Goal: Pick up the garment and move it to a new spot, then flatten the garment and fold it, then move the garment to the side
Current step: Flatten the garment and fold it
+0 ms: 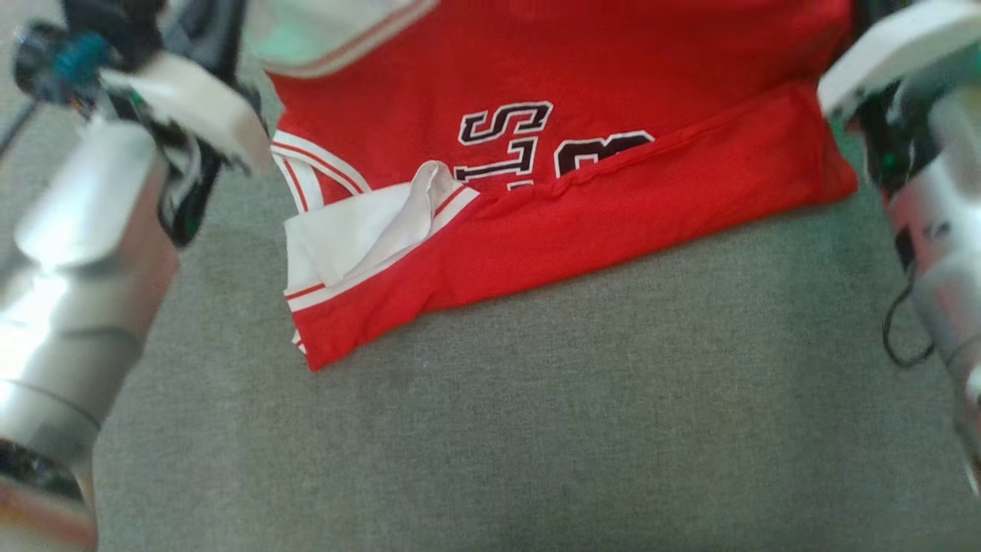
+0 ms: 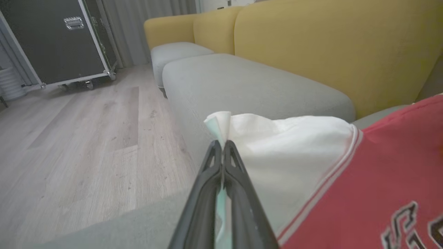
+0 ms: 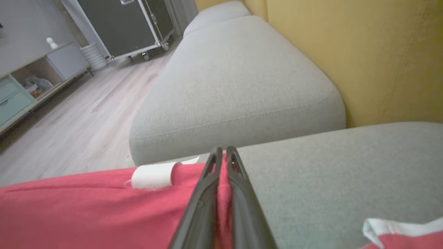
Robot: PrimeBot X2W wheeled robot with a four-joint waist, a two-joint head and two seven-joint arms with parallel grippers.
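The jersey [image 1: 613, 222] lies on the grey seat [image 1: 536, 445]. In the head view its long axis runs left to right, with the white-trimmed end toward our left. Our left gripper [image 2: 221, 147] is clamped on its white cloth, and our right gripper [image 3: 223, 154] is clamped on its red cloth. The wrist views add a yellow backrest [image 2: 328, 52] and wood floor [image 2: 69, 138].

Right gripper [image 3: 223, 150]: fingers pressed together on a red fold of the garment [image 3: 86, 211], over the grey seat [image 3: 328, 173]. A white tag [image 3: 152, 175] lies just beside them. Behind are a second grey cushion [image 3: 235, 86], yellow backrest [image 3: 363, 52], wooden floor [image 3: 69, 128] and black wheeled case [image 3: 117, 24].
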